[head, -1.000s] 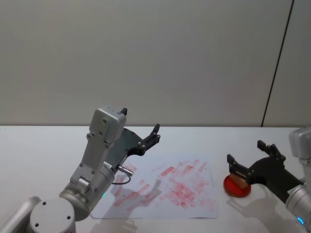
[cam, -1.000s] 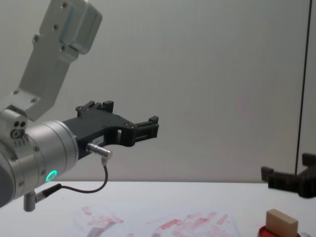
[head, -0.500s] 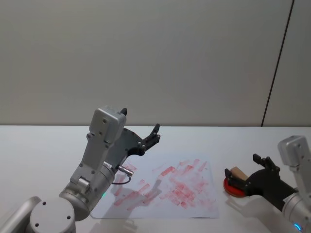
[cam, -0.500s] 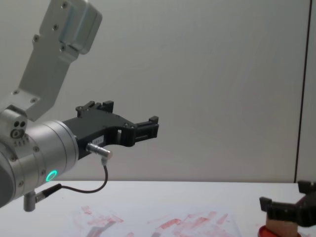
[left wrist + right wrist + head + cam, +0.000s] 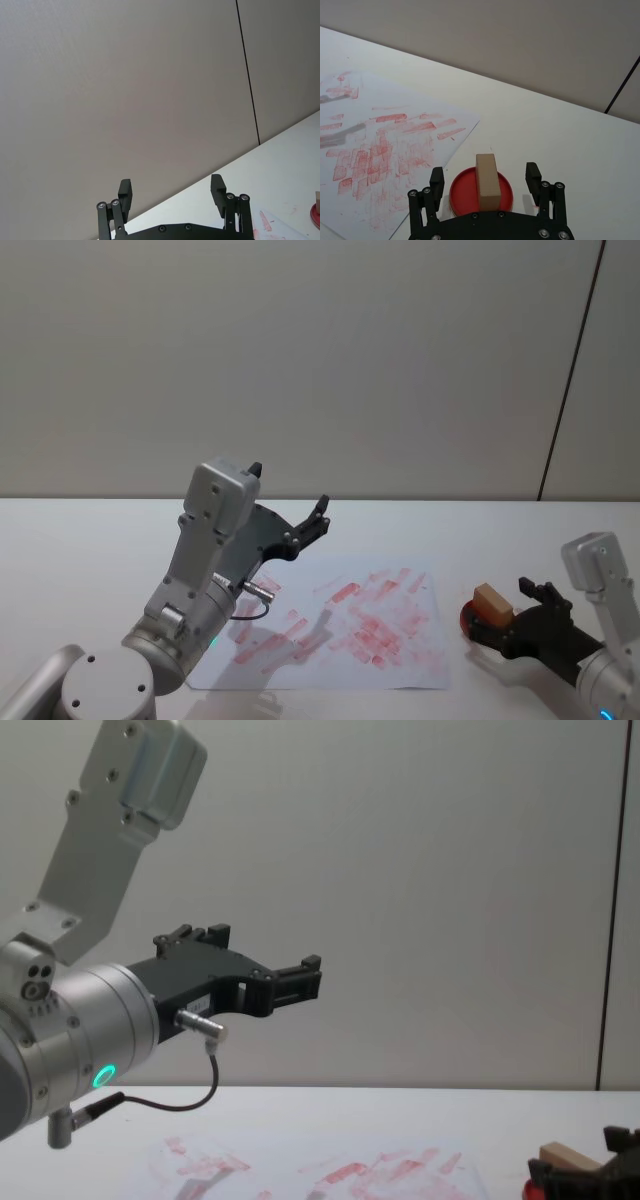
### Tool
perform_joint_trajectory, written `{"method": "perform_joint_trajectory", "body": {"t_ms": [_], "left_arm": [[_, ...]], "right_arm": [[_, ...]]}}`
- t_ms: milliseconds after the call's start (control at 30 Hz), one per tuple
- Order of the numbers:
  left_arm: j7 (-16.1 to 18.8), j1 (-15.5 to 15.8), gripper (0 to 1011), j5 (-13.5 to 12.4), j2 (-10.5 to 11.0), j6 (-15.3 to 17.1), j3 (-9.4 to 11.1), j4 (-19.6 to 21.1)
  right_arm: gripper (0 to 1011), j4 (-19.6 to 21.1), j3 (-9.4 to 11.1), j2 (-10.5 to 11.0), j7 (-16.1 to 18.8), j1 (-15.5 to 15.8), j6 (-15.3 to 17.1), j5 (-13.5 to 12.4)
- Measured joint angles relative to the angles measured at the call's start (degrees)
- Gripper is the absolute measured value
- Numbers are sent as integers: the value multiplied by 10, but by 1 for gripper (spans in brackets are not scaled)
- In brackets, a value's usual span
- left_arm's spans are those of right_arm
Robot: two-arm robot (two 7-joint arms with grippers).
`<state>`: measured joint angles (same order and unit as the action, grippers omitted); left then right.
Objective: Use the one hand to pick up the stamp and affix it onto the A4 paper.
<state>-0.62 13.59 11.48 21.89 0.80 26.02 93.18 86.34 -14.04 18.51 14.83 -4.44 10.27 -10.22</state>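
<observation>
The stamp [image 5: 487, 181], a pale wooden block, stands upright on a flat round red disc [image 5: 462, 194] just right of the A4 paper [image 5: 380, 150], which is smeared with red marks. My right gripper [image 5: 485, 172] is low at the disc and open. Its fingers [image 5: 437, 181] stand apart on either side of the stamp without touching it. From the head view the stamp [image 5: 491, 600] sits just ahead of the right gripper [image 5: 505, 612]. My left gripper [image 5: 308, 528] hangs open and raised above the paper [image 5: 340, 625].
The left arm's silver forearm [image 5: 80, 1040] with a green light ring looms at the near left, its cable hanging over the paper's left part. A plain wall stands behind the white table [image 5: 80, 540]. Bare table lies left of and behind the paper.
My right gripper has sunk, from over the stamp to level with it. The stamp stays on the red disc. The left arm has not moved.
</observation>
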Motion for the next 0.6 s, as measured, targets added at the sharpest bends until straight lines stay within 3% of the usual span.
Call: {"method": "perform_joint_trajectory", "body": {"t_ms": [67,467,500,600], "left_arm": [[0,0,1002,0,0,0,0,0],[0,0,1002,0,0,0,0,0],[0,0,1003,0,0,0,0,0],[0,0,1002,0,0,0,0,0]], "right_arm": [[994,-6,-1,-2,1,-2,2,1],[707,-35,-4,-11,6,-18,6,4],[624,-36,-4,-11,7,-19,6,4],[547,-42,-4,-13,8,-23,6,4]]}}
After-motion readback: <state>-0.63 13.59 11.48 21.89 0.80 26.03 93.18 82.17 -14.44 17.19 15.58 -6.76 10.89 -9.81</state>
